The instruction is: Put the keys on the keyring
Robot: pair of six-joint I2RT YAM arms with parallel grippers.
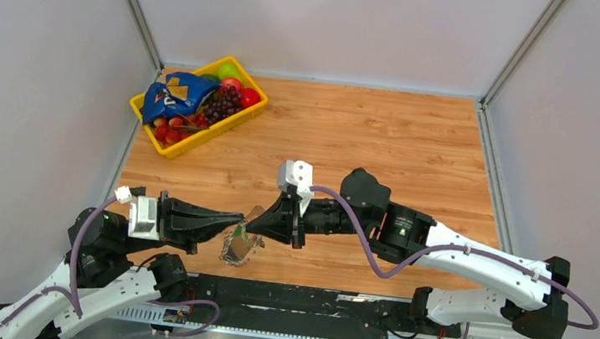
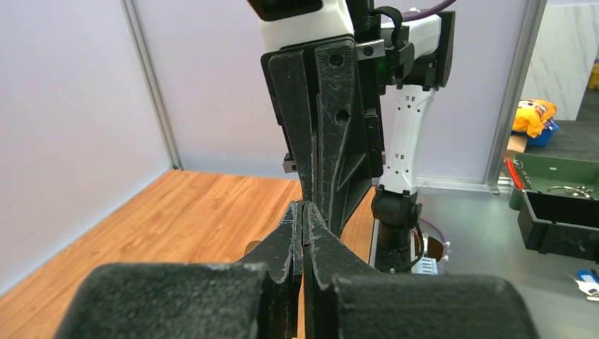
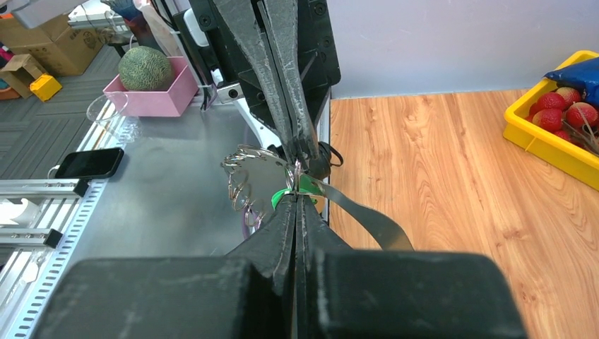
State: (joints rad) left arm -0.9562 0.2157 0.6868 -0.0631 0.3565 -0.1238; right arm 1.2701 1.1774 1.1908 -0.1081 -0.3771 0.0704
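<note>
Right wrist: left end effector (image 3: pixel 300 161) clamps one keyring (image 3: pixel 244 180), right end effector (image 3: pixel 297 208) one key (image 3: pixel 282 195)

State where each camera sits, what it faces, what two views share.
Top external: overhead from behind, facing the table; shows left end effector meeting right end effector.
Left wrist: sights along its shut fingers at the right end effector.
Right wrist: along its own at keyring, green key.
Shared: yellow basket, top and right wrist.
</note>
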